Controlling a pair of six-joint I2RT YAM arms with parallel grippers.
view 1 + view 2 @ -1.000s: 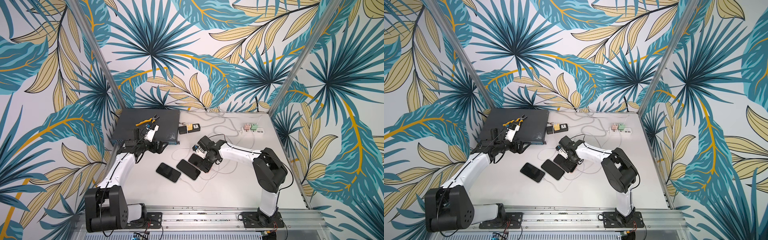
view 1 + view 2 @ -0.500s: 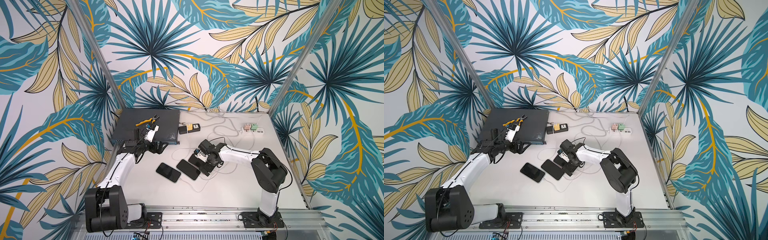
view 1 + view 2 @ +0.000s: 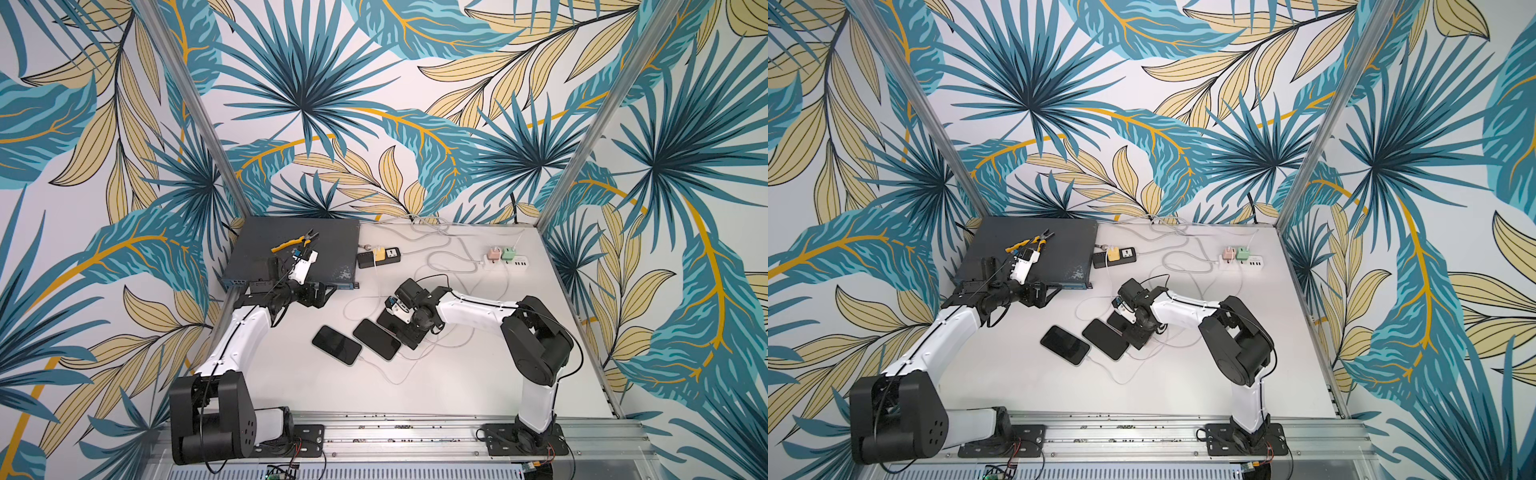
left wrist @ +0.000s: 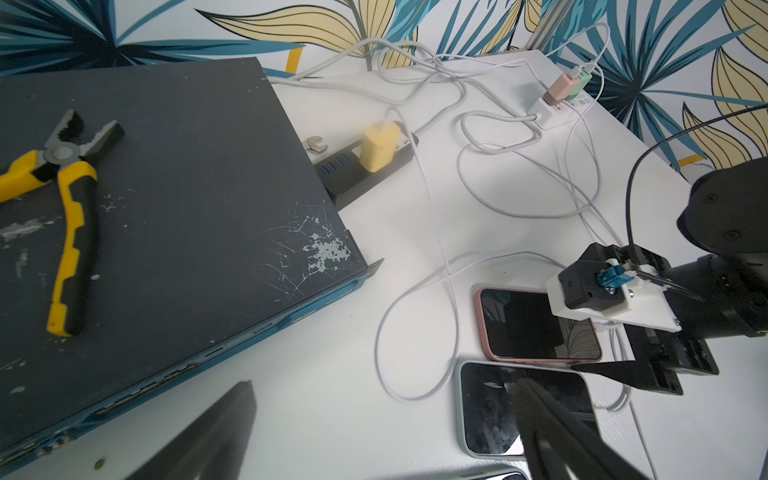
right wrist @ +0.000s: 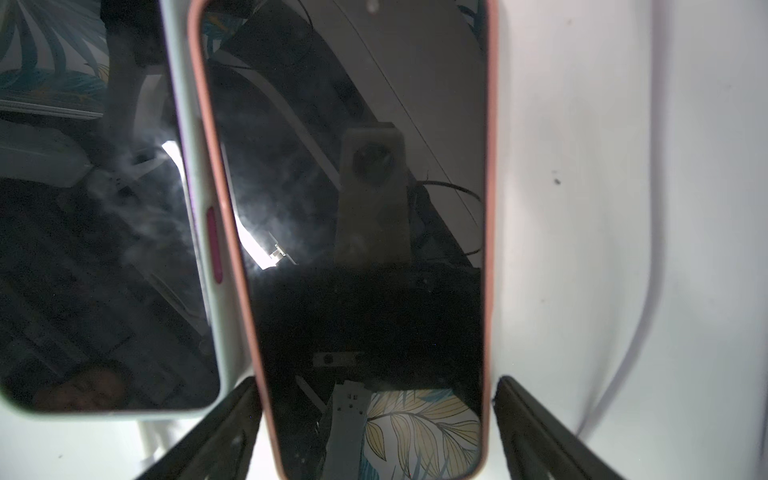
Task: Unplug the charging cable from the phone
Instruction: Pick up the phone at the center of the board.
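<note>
Three dark-screened phones lie side by side mid-table in both top views: the left phone, the middle phone and a pink-cased phone. My right gripper is down over the pink-cased phone. It is open and astride the phone: one finger is against one long edge, the other stands a small gap off the opposite edge. White charging cable runs beside it; the plug is hidden. My left gripper hangs open and empty by the dark box.
A dark network switch with yellow pliers on it fills the back left. A black power strip and a white strip with chargers sit at the back. Looped cables trail across the table to the phones.
My right gripper has slid along and settled lower over the pink-cased phone, and its jaws have narrowed a little. The left arm has not moved.
</note>
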